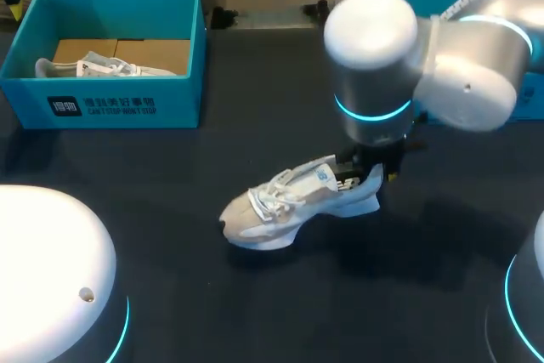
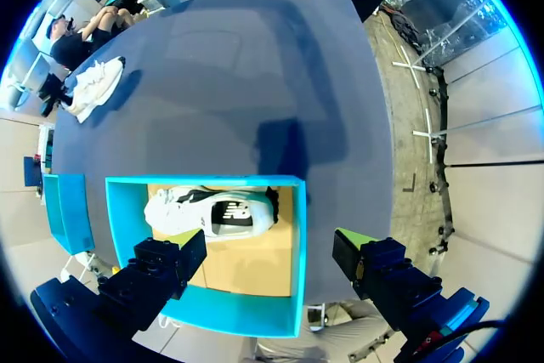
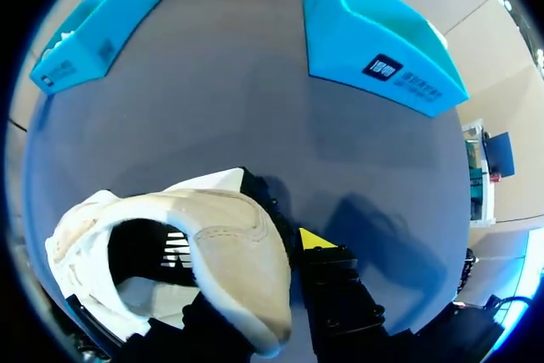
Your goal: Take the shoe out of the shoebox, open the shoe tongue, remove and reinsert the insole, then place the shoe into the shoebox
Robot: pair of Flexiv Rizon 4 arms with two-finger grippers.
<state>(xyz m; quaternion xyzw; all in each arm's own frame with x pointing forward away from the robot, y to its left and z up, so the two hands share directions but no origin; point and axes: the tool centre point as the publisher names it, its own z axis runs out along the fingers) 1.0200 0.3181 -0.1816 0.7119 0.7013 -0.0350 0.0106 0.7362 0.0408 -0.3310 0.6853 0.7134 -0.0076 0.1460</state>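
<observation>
Table [image 1: 170, 176]: dark; shoe [image 1: 293, 206] lies at mid-table, long axis toe-left, heel-right.
Right pincer [image 1: 367, 174]: nearer; clamped on shoe at heel end.
Left pincer [image 2: 268, 254]: wide, above box [image 2: 246, 314], well apart.

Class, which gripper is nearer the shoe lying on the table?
Right. The right gripper grips the shoe at its heel; the left gripper hangs over the shoebox, well away from it.

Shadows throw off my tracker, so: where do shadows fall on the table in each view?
Head view: a soft shadow right of the shoe, beneath the right arm. Left wrist view: a dark arm-shaped shadow on the table beyond the shoebox. Right wrist view: a faint shadow beside the right claw.
</observation>
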